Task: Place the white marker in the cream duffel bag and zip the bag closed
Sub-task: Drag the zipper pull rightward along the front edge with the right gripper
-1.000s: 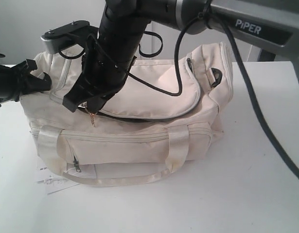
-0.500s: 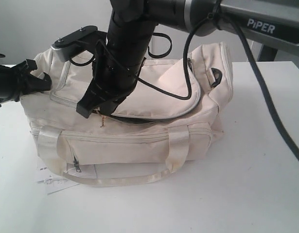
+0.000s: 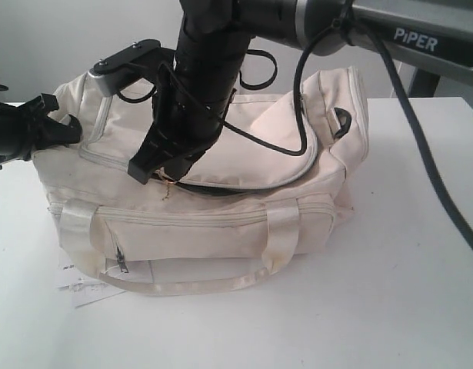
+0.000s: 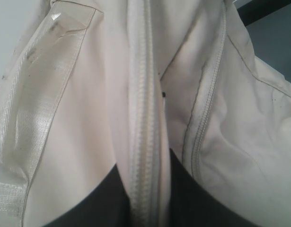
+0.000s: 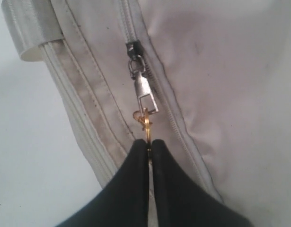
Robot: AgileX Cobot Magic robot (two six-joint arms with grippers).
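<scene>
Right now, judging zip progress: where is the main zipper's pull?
In the exterior view, the zipper pull sits left of centre on the top front edge of the cream duffel bag, where the right gripper pinches the gold clasp hanging from it.

The duffel bag (image 3: 221, 231) sits mid-table (image 3: 405, 307), with a paper tag (image 3: 76, 286) partly beneath its front left corner. The left gripper (image 3: 65, 131) pinches a fold at the bag's left end. The right gripper (image 3: 161, 175) reaches across onto the bag's top, left of the top flap (image 3: 251, 146), pinching the clasp (image 5: 145, 120) attached to the zipper pull (image 5: 144, 90).
</scene>
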